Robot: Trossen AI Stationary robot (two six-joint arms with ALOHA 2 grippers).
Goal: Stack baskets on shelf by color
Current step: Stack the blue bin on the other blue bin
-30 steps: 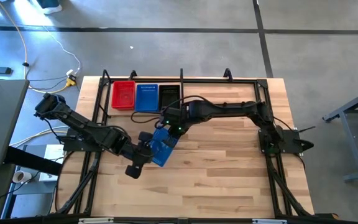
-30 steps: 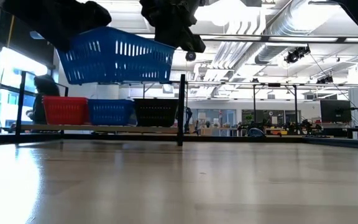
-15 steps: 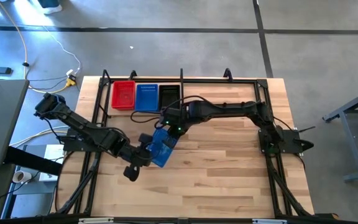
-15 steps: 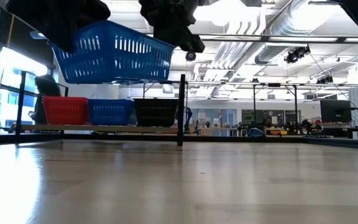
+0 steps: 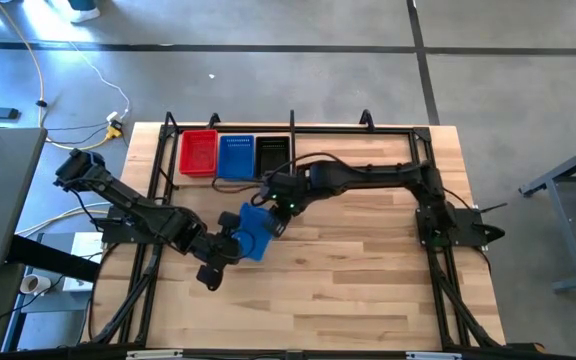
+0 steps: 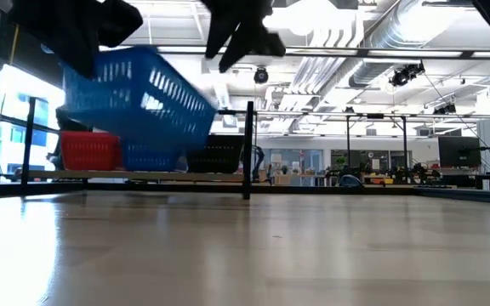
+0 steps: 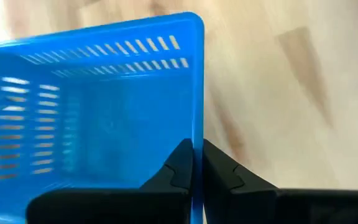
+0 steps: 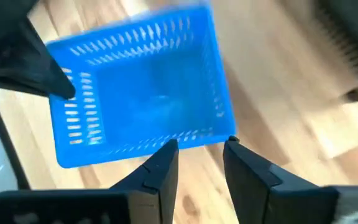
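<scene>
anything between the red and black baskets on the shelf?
Yes, a blue basket sits between the red basket and the black basket, clearest in the high view.

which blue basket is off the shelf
The blue basket held in the left gripper above the table; the other blue basket sits on the shelf between red and black.

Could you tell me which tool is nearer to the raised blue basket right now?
Left. The left tool is shut on the wall of the blue basket, holding it above the table. The right tool is open, just off the basket's opposite rim.
</scene>
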